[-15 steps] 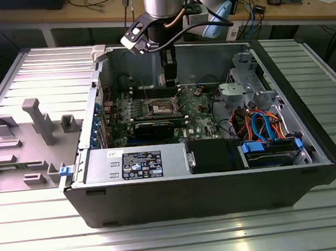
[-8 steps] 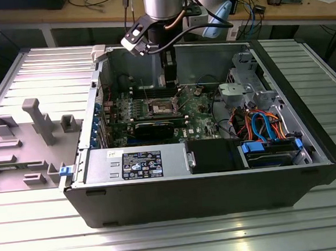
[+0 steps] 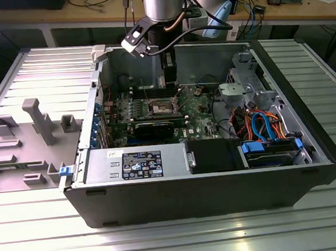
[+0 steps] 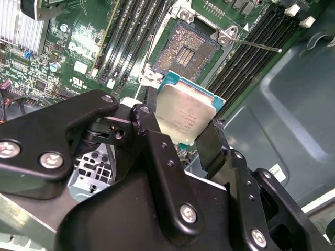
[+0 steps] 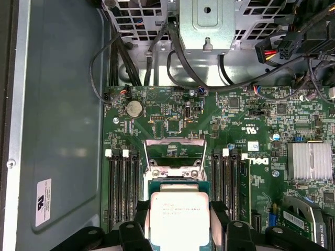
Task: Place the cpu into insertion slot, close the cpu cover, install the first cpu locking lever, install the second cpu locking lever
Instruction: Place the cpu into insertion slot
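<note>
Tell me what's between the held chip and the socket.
Nothing; the second wrist view shows a bare gap from the cpu, in the claw, to the insertion slot.

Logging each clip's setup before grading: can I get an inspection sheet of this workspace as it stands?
Surface: ribbed metal table, open computer case on it.
Job's things: cpu held clear of the bare insertion slot; cpu cover raised open.
Clutter: grey plastic fixture at the exterior view's left.
Grippers: gripper shut on the cpu.
Cables: orange and blue leads inside the case.
Surroundings: cluttered wooden bench behind.
</note>
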Robot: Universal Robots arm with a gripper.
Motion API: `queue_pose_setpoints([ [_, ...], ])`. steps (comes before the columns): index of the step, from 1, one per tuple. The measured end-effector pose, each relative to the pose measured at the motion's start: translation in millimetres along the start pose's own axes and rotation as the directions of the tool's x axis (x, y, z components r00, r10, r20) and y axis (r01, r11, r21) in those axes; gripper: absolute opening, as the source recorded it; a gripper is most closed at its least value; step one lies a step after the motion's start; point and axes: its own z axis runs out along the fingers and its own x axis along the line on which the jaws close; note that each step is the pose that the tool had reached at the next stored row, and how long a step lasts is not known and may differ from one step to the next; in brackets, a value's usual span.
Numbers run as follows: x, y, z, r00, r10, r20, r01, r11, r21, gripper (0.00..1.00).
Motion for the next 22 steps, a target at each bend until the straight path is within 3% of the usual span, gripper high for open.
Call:
queue_pose_setpoints([
  [22,-0.3,-0.4,5.0,1.0,0.0,0.0001,0.0,1.0,0.0,0.54],
])
